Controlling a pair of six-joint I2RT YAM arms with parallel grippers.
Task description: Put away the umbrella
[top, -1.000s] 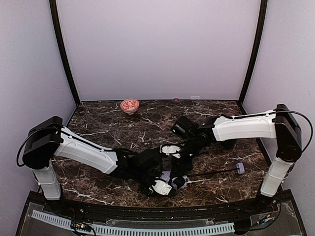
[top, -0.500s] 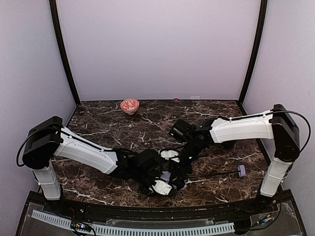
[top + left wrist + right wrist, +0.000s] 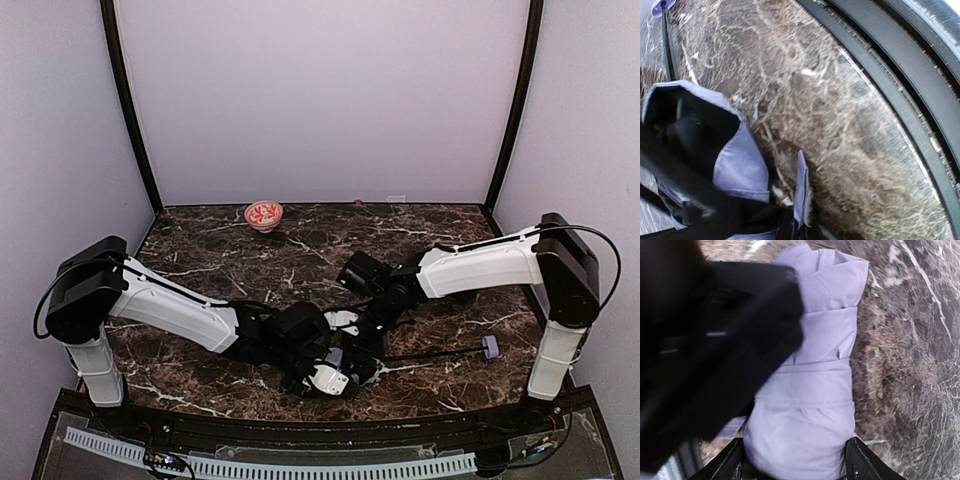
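Lavender bundle: umbrella (image 3: 810, 390), folded, lying on the marble table (image 3: 230, 250) at 6 o'clock, near the front edge.
Shaft (image 3: 430, 352): thin, black, runs flat from the bundle toward 3 o'clock and ends in the small handle (image 3: 489, 345).
Left gripper (image 3: 798, 229): jaws closed, pinching a fold of the fabric.
Right gripper (image 3: 797, 465): jaws wide, one finger each side of the bundle; whether the pads press the fabric is unclear at this range.
Bowl (image 3: 264, 214): red patterned, 11 o'clock, well apart.
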